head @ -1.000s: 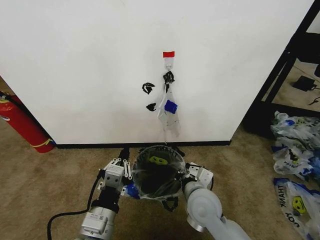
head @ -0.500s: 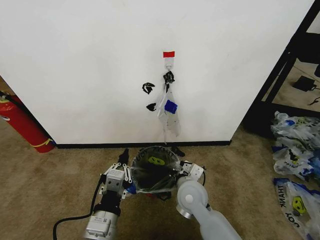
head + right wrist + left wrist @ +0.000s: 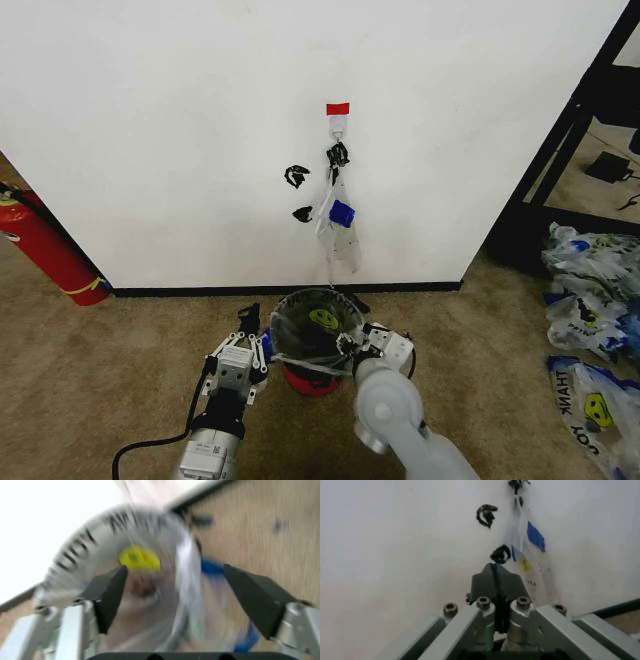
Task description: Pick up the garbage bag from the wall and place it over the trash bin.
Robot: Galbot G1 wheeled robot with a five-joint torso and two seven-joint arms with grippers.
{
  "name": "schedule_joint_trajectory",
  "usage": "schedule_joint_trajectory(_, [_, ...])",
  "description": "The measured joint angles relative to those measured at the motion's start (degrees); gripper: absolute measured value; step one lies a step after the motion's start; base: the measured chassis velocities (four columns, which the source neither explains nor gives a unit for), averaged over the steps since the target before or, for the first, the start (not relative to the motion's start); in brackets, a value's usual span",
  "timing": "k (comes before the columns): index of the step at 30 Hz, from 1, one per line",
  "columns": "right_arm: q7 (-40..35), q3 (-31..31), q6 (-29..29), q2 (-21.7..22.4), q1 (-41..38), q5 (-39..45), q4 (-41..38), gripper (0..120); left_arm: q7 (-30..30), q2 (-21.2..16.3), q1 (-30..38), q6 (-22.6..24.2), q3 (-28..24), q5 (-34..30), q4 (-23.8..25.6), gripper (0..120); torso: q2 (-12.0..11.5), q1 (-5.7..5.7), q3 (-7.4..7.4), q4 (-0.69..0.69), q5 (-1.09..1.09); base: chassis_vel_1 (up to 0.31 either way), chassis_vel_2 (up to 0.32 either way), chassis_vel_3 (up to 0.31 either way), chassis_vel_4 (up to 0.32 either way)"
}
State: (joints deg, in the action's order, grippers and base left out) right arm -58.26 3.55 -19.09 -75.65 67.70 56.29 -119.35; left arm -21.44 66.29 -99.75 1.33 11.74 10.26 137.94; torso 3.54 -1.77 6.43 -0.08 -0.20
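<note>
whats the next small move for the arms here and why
Probably draw both arms back a little. The garbage bag already lines the trash bin, its smiley inside against the far side. The right gripper is open around the bag's edge, gripping nothing. The left gripper sits shut beside the bin. Nothing seems left to hold.

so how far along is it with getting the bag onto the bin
Nearly finished. Done: the thin white smiley-print plastic bag is off the white wall and lines the small round black bin with a red base. In hand: the left hand, shut, and the right hand, open, sit at opposite sides of the rim. Left: possibly tidying the bag's edge; I can't tell how evenly it sits.
</note>
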Motion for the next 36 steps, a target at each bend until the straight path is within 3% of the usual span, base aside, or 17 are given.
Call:
schedule_joint_trajectory(2, [4.8, 0.6, 2.6, 3.3, 2.4, -7.2, -3.6, 85, 0.1, 0.9, 0.3, -0.8, 0.9, -0.2, 0.0, 0, 0.0, 0.00, 0.00, 0.00, 0.00, 0.000, 0.000, 0.000, 0.000])
schedule_joint_trajectory(3, [6.4, 0.6, 3.6, 3.9, 2.9, -8.9, -4.1, 86, 0.1, 1.1, 0.4, -0.9, 1.0, -0.3, -0.1, 0, 0.0, 0.00, 0.00, 0.00, -0.01, 0.000, 0.000, 0.000, 0.000])
schedule_joint_trajectory(4, [15.7, 0.1, 9.0, 6.3, 5.3, -16.3, -5.0, 91, 0.6, 2.7, 1.1, -1.3, 2.1, -2.2, -0.3, 0, 0.0, 0.00, 0.00, -0.01, -0.02, 0.000, 0.000, 0.000, 0.000])
schedule_joint_trajectory(5, [15.7, 0.1, 9.0, 6.3, 5.3, -16.3, -5.0, 91, 0.6, 2.7, 1.1, -1.3, 2.1, -2.2, -0.3, 0, 0.0, 0.00, 0.00, -0.01, -0.02, 0.000, 0.000, 0.000, 0.000])
schedule_joint_trajectory(8, [40.5, -5.2, 30.8, 8.8, 9.7, -34.7, -0.9, 99, 3.8, 6.9, 3.7, -1.6, 6.5, -10.7, -1.7, 11, 0.0, 0.00, -0.01, -0.03, -0.03, 0.000, 0.000, 0.000, 0.000])
schedule_joint_trajectory(9, [43.1, -6.4, 33.7, 8.6, 9.8, -38.5, 0.3, 100, 4.3, 7.2, 4.0, -1.6, 7.0, -11.6, -1.9, 15, 0.0, 0.00, -0.01, -0.01, -0.01, 0.000, 0.000, 0.000, 0.000])
schedule_joint_trajectory(11, [48.1, -13.4, 41.5, 6.8, 10.1, -55.6, 4.0, 100, 8.5, 8.7, 4.7, -2.7, 10.1, -16.0, -2.9, 26, 0.0, 0.00, 0.00, 0.01, -0.01, 0.000, 0.000, 0.000, 0.000])
schedule_joint_trajectory(14, [48.0, -17.7, 42.9, 5.2, 11.1, -64.2, 4.6, 100, 12.7, 9.8, 5.3, -5.6, 13.4, -17.5, -4.9, 33, 0.0, 0.00, 0.00, 0.00, 0.01, 0.000, 0.000, 0.000, 0.000])
schedule_joint_trajectory(18, [45.2, -20.9, 39.9, 3.1, 14.1, -64.3, 2.0, 100, 19.1, 11.3, 6.0, -11.0, 20.1, -20.0, -10.2, 52, 0.0, 0.00, 0.00, -0.01, -0.02, 0.000, 0.000, 0.000, 0.000])
schedule_joint_trajectory(20, [45.2, -21.0, 39.9, 3.0, 14.3, -63.8, 2.0, 100, 19.4, 11.4, 6.0, -11.3, 20.5, -20.2, -10.5, 52, 0.0, 0.00, 0.00, -0.01, -0.03, 0.000, 0.000, 0.000, 0.000])
schedule_joint_trajectory(27, [49.2, -22.2, 43.6, 1.5, 15.0, -58.5, 2.2, 100, 22.3, 13.4, 5.8, -12.2, 25.7, -20.4, -11.7, 83, 0.0, 0.00, 0.00, 0.01, -0.02, 0.000, 0.000, 0.000, 0.000])
schedule_joint_trajectory(33, [51.3, -22.5, 46.1, 1.3, 15.5, -57.8, 3.1, 100, 23.0, 13.5, 5.1, -12.4, 26.8, -19.2, -11.9, 99, 0.0, 0.00, 0.00, 0.00, -0.02, 0.000, 0.000, 0.000, 0.000])
schedule_joint_trajectory(36, [51.3, -22.2, 46.3, 1.3, 15.7, -57.3, 3.3, 100, 23.0, 13.6, 5.1, -12.4, 27.1, -19.2, -11.3, 100, 0.0, 0.00, 0.00, 0.00, -0.02, 0.000, 0.000, 0.000, 0.000])
